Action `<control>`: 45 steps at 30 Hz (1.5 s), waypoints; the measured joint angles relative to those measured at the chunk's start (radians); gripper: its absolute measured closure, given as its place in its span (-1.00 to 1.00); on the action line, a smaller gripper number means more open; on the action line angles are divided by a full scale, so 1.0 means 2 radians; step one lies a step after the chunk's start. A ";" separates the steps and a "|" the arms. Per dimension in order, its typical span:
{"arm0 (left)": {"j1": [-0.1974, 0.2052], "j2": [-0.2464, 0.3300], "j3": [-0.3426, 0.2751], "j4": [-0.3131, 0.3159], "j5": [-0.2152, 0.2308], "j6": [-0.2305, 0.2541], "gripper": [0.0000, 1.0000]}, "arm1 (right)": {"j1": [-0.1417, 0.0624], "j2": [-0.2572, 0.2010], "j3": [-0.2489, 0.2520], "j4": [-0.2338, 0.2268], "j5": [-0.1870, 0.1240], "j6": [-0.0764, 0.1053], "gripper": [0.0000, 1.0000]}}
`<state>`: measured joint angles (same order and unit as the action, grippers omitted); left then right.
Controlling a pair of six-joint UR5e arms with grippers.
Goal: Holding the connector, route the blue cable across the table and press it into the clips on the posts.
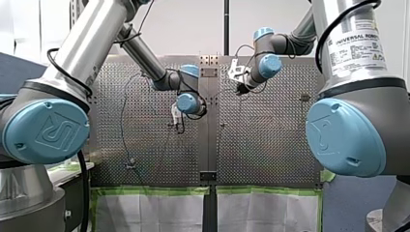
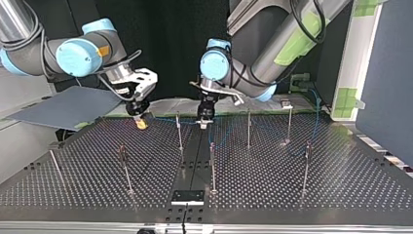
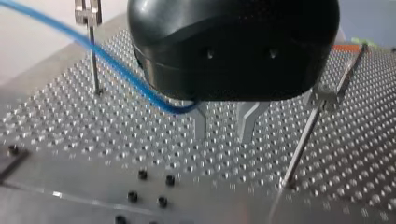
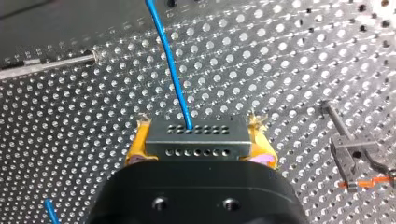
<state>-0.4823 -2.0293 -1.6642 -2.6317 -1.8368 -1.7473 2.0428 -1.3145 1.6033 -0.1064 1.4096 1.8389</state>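
My right gripper (image 4: 198,133) pinches the connector (image 4: 196,140) between its yellow pads (image 4: 135,149). The cable (image 4: 172,65) leaves the connector's face and runs ahead over the table (image 4: 289,70). In the top view, this gripper sits at 9 o'clock of my left gripper (image 2: 204,123), with a post (image 2: 179,131) between them. My left gripper's metal fingers (image 3: 201,122) stand spread. The cable curves just beside one finger and crosses another post below its clip (image 3: 88,10).

Blue cable (image 4: 171,70); grey connector (image 4: 196,140)
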 joint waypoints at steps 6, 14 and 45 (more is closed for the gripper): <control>0.008 -0.001 -0.001 0.006 0.011 0.004 0.49 | 0.006 0.018 0.024 -0.022 0.006 0.000 1.00; 0.008 -0.001 -0.003 0.009 0.012 0.006 1.00 | 0.009 0.030 0.039 -0.031 0.007 0.002 1.00; -0.023 -0.088 0.003 0.071 0.037 0.019 1.00 | -0.007 0.080 0.041 -0.047 0.014 0.018 1.00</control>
<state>-0.5279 -2.2045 -1.6572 -2.4906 -1.7627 -1.7092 2.0297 -1.1540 1.6845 -0.1996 1.4374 1.8756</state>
